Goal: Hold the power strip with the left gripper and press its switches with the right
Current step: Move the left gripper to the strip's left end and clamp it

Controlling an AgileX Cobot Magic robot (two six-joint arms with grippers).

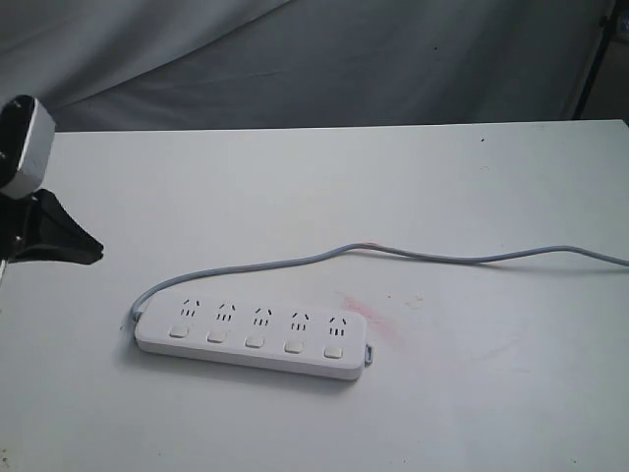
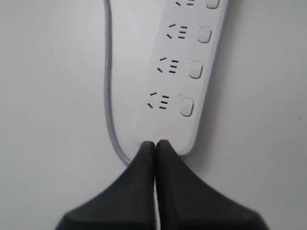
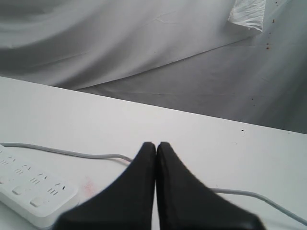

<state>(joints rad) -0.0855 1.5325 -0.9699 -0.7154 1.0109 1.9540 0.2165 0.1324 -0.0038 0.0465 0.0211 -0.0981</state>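
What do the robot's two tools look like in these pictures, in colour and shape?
Both tools are matte black. In each wrist view, the left tool and the right tool show two broad wedge-shaped fingers tapering to blunt rounded tips. In the exterior view, only the left arm's end shows: a black pointed part with a rounded white-grey block above. No cables or markings show.

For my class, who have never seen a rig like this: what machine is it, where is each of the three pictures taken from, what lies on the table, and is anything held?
It is a robot with two arms. One picture looks over the white table. The other two come from cameras on the wrists. On the table lies a white power strip with a row of switches and a grey cord. The left gripper and the right gripper are both shut and hold nothing.
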